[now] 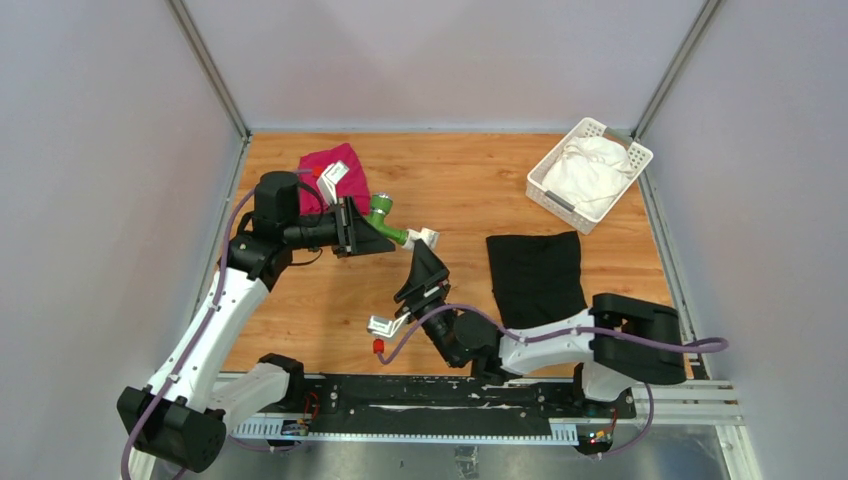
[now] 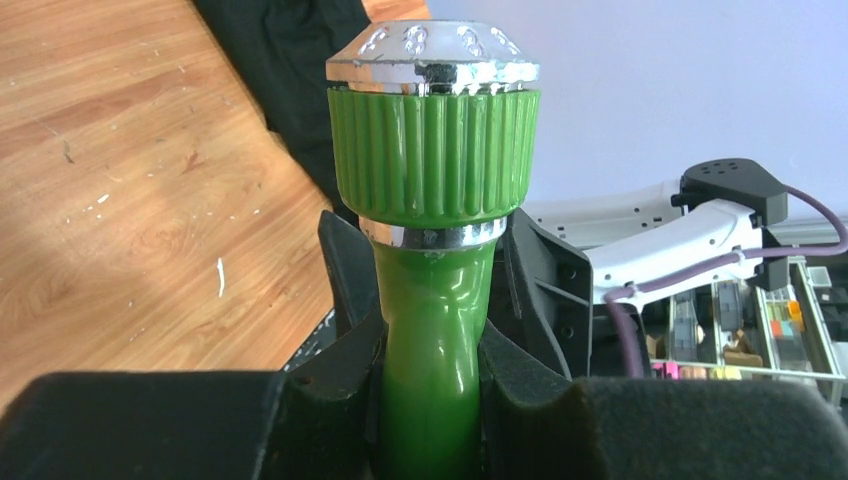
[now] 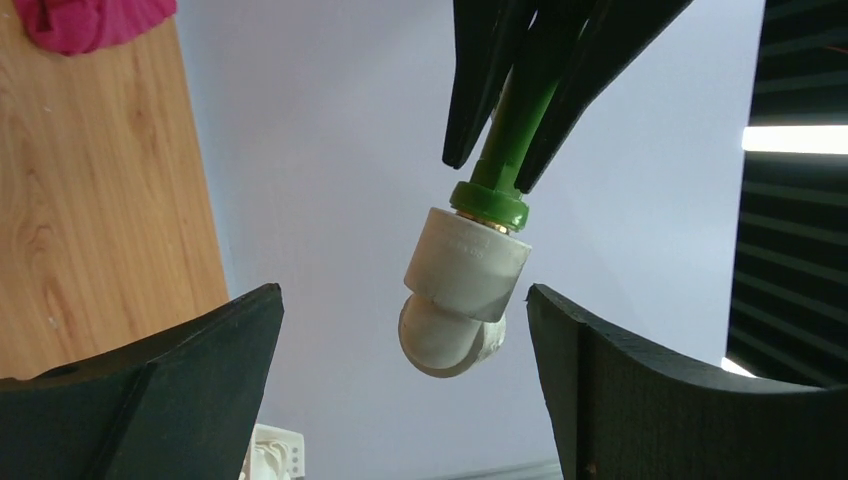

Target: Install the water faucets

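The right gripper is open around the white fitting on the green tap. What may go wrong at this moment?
1. The jaws of the right gripper stand apart from the white fitting; closing off-centre may push it sideways and twist the green tap in the left gripper.
2. The left gripper grips only the tap's smooth stem, so the tap may slip or turn under force.

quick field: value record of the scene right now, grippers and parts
left gripper: shut on green tap
white fitting: on the tap's end opposite the knob
right gripper: open, jaws either side of white fitting, not touching
red cloth: far left
black cloth: flat, right of centre
basket: far right corner, white cloth inside
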### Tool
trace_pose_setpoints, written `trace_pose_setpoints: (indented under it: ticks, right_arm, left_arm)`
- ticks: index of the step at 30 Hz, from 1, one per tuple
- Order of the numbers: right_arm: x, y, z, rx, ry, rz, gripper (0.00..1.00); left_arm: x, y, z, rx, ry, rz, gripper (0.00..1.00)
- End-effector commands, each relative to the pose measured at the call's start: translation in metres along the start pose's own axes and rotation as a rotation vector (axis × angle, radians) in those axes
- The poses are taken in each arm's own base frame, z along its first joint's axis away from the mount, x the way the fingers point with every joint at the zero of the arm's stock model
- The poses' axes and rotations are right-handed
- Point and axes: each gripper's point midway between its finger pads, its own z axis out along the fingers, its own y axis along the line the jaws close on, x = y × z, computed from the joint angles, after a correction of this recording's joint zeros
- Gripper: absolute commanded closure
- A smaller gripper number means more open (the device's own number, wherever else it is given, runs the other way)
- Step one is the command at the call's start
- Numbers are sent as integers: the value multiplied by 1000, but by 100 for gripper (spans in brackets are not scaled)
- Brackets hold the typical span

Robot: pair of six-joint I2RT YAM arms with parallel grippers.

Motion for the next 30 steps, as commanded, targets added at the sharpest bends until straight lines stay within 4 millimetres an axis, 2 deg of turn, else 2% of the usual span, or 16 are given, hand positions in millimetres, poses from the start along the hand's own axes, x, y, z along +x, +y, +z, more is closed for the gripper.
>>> trace_pose_setpoints:
  ticks: [1,5,10,13,18,22,30]
  right_arm:
    - [17,-46,0,204,130,81,4]
    - [21,-43,6,209,166,103,10]
    - [36,-48,8,226,209,154,17]
    - [42,-46,10,225,218,145,26]
    - [42,-41,13,220,224,153,52]
    - [42,-42,13,226,214,170,60]
    - [42,-53,10,257,177,230,83]
  left_arm:
    - [-2,-18,-5,64,1,30,100]
    - [-1,-20,-6,70,10,32,100]
    - [0,-24,-8,77,14,42,100]
    - [-1,-25,-8,80,13,40,100]
    - [0,-24,-7,79,16,34,100]
    - [1,-24,-6,90,25,29,100]
    - [6,-18,-5,84,50,40,100]
